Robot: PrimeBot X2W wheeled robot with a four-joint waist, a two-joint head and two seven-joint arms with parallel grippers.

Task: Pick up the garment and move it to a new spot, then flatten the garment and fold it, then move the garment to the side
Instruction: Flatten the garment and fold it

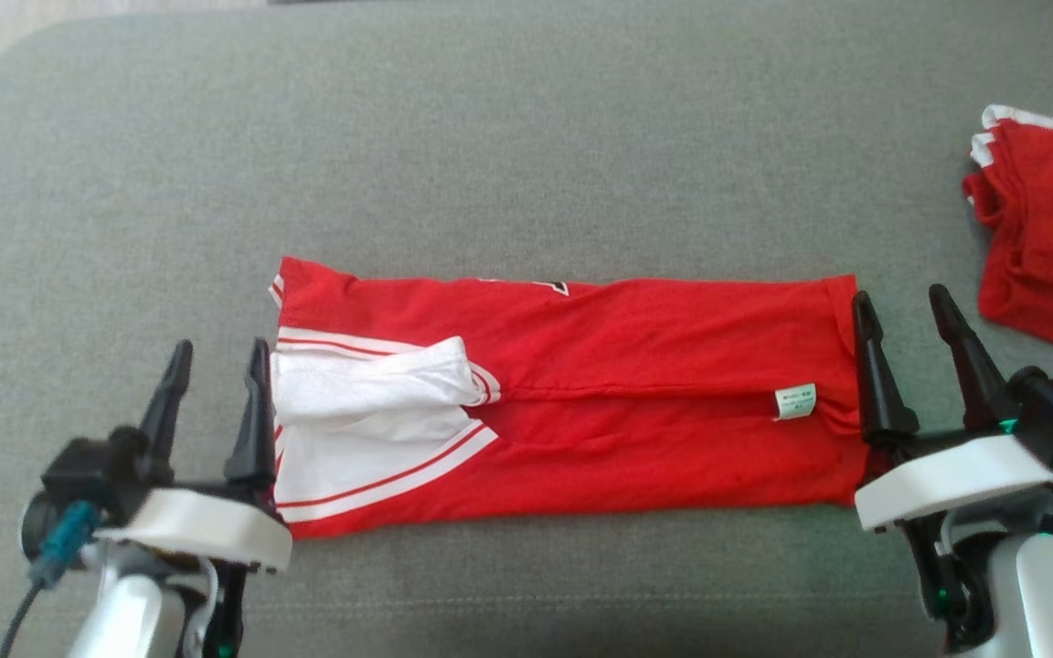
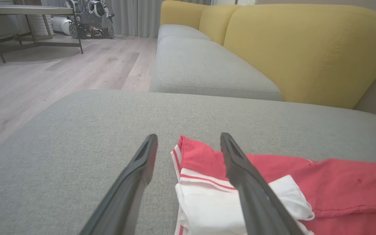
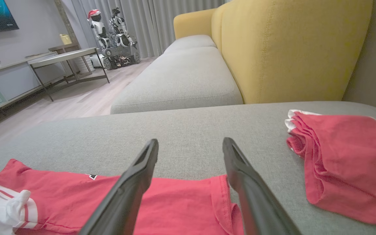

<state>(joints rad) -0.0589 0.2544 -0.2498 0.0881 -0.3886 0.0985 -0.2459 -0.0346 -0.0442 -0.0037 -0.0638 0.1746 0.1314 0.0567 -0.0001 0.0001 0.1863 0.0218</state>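
Item one: red garment [image 1: 581, 402] with white trim, folded into a long band and lying flat on the grey cushion [image 1: 526, 137]. We log the left jaws spread apart and empty at its white-striped end. The right jaws are likewise apart at the hem end, near the care label [image 1: 795, 402].

Item two: second red garment [image 1: 1047, 228], folded into a stacked bundle, well apart to the right.

The head view gives the band end to end. The wrist views give the room beyond: yellow backrest [image 2: 305, 49], wooden floor [image 2: 44, 75], wheeled robot [image 3: 116, 32].
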